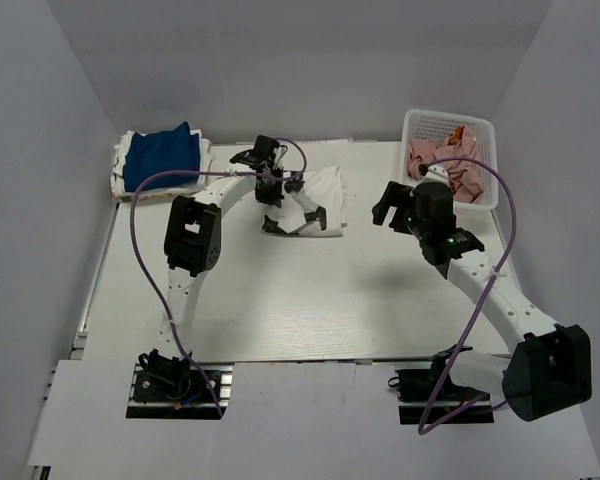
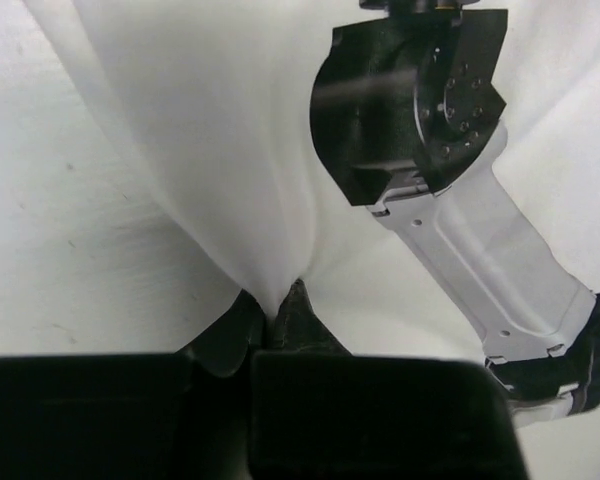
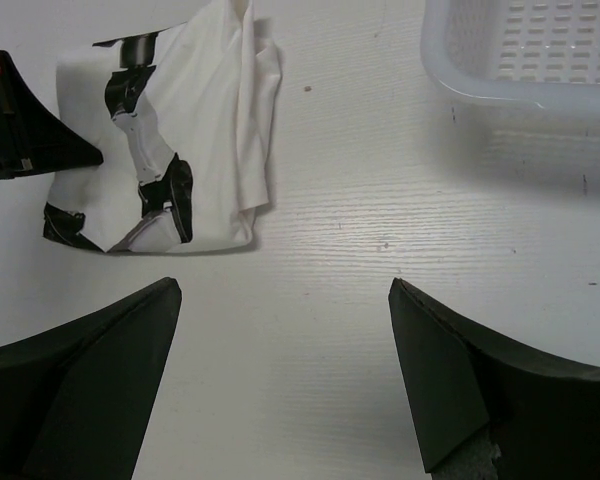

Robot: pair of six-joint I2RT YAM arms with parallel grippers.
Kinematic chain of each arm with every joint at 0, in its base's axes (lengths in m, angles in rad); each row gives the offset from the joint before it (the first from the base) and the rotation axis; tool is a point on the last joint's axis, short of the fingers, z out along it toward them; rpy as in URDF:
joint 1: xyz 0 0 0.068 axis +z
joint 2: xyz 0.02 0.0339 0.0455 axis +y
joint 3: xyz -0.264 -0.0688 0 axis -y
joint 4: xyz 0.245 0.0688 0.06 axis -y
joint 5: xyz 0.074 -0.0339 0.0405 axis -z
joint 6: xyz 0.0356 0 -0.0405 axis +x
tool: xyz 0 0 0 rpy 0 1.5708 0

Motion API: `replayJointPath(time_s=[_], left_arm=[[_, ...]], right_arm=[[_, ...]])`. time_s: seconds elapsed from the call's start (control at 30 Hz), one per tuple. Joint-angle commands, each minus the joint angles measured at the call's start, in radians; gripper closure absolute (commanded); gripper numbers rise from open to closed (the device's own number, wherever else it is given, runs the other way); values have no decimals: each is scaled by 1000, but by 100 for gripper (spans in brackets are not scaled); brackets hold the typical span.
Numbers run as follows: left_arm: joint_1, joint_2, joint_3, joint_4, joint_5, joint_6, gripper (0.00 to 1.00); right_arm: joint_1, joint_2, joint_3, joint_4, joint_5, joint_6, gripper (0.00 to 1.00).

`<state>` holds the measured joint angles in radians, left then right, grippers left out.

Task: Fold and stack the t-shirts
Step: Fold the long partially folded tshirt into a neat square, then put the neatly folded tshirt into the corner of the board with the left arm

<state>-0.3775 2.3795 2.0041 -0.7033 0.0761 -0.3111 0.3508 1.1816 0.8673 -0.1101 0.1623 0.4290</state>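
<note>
two arms are reaching out over the white table [image 1: 300,300]; the left gripper [image 2: 280,318] is clenching on a fold of the white t-shirt [image 1: 328,192], its dark fingertips [image 2: 305,320] pressing together with the cloth pinched between them and spreading away from them in a taut ridge; this shirt is lying partly bunched at the far middle of the table, between the stack at the far left and the basket at the far right, with a robot arm's white link [image 2: 480,250] printed on it; the right gripper [image 3: 283,300] is hovering over bare table just to the right of the shirt, its jaws standing wide apart and gripping nothing; in the right wrist view the shirt's creased right edge is lying on the wood-grain surface, well apart from the white mesh basket [image 3: 480,92]; the basket is sitting at the far right corner and is holding crumpled pinkish cloth [image 1: 448,160]; at the far left corner a blue t-shirt [image 1: 162,155] is resting folded on top of a pile of folded white t-shirts [image 1: 120,172], apart from both grippers; purple cables [image 1: 140,250] are looping along each arm.
</note>
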Motion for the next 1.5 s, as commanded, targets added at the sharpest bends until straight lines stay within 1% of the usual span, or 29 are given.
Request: replayJointPath(time_s=[0.0, 0.03, 0.13, 0.17, 0.2, 0.23, 0.27, 0.3, 0.33, 0.47, 0.5, 0.57, 0.63, 0.7, 0.77, 0.9, 1.0, 1.07, 1.13, 1.23, 1.33, 1.4, 1.47], left_arm=[[-8, -19, 76, -48, -117, 147, 100], [-8, -44, 85, -48, -180, 193, 100], [14, -109, 65, -21, -219, 263, 100], [23, -133, 32, -4, -219, 312, 100], [23, -181, 15, 28, -249, 334, 100], [23, -204, -17, 45, -315, 360, 100], [23, -226, -30, 60, -346, 413, 100], [23, -256, -39, 91, -375, 437, 100], [23, -267, -48, 112, -434, 452, 100], [46, -276, -31, 136, -536, 535, 100], [57, -276, -18, 151, -570, 599, 100], [69, -276, -4, 163, -601, 616, 100], [84, -276, 11, 174, -613, 653, 100], [124, -295, 22, 197, -627, 664, 100], [144, -304, 42, 197, -627, 664, 100], [190, -325, 87, 197, -618, 664, 100], [212, -336, 114, 197, -599, 673, 100], [212, -364, 81, 223, -599, 687, 100], [223, -376, 81, 232, -599, 698, 100], [232, -388, 117, 220, -616, 698, 100], [241, -416, 146, 220, -561, 698, 100], [241, -430, 157, 220, -552, 698, 100], [253, -439, 157, 234, -504, 698, 100]], right_arm=[[-9, -34, -20, 27, 43, -44, 10], [-9, -31, -24, 26, 52, -47, 10], [-10, -33, -34, 35, 72, -65, 10], [-12, -30, -37, 39, 81, -75, 10], [-10, -27, -40, 44, 85, -78, 10], [-12, -27, -42, 47, 88, -84, 10], [-9, -23, -47, 50, 101, -88, 10], [-10, -19, -47, 47, 106, -90, 10], [-10, -13, -48, 47, 118, -90, 10], [-13, 35, -10, 7, 137, -84, 10], [-15, 61, 1, 7, 122, -84, 10], [-12, 68, 6, 4, 117, -81, 10], [-12, 92, 16, 1, 109, -82, 10], [-13, 102, 21, -5, 103, -81, 10], [-15, 115, 27, -5, 103, -69, 10], [-18, 142, 48, -14, 53, -67, 10], [-16, 165, 56, -13, 49, -65, 10], [-18, 185, 64, -22, 39, -62, 10], [-18, 197, 68, -26, 19, -56, 10], [-21, 216, 70, -20, 8, -50, 10], [-21, 225, 72, -5, -4, -42, 10], [-21, 231, 73, 4, -21, -36, 10], [-21, 237, 78, 7, -35, -33, 10]])
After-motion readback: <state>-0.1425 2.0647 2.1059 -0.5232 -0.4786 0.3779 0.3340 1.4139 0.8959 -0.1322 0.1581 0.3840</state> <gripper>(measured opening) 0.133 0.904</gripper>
